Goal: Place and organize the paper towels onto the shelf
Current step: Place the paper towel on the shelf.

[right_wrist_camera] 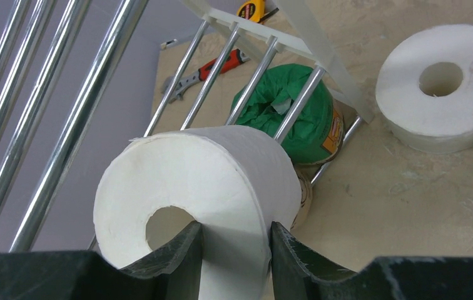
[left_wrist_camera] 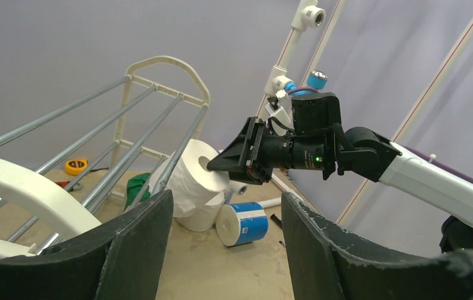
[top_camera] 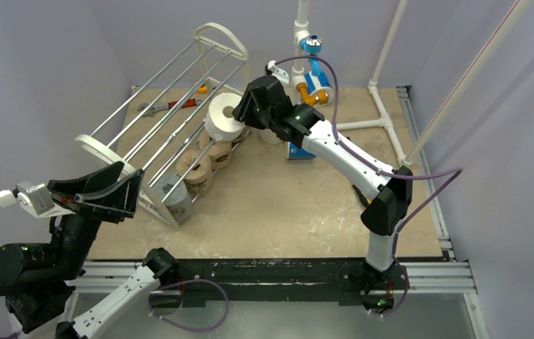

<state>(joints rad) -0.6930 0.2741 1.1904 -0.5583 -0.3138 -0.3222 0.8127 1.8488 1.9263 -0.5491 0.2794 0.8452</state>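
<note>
Pinching the wall of a white roll [right_wrist_camera: 221, 181], the right end effector [right_wrist_camera: 233, 236] has one finger inside the hollow core and the other pressed against the soft outer paper. The roll hangs clear of the desk [top_camera: 285, 205], core facing the wrist, just beside the far end of the shelf [top_camera: 165, 113], close to its thin, shiny metal rods and white arched end frame.

Behind those rods lies a green roll [right_wrist_camera: 284, 106] in crinkled wrap with a yellow-orange label whose writing is too small to read. A second white roll [right_wrist_camera: 437, 87] stands on end on the desk near it, and a blue-and-white roll [left_wrist_camera: 243, 222] lies on its side. Two tan rolls [top_camera: 197, 169] with dark print that cannot be read and a grey roll [top_camera: 176, 201] sit under the shelf's near end.

The left end effector [left_wrist_camera: 224, 237] is spread and empty, well apart at the shelf's near corner. A red-handled wrench [right_wrist_camera: 212, 65] and a yellow tape measure [left_wrist_camera: 76, 166] lie beyond the shelf.
</note>
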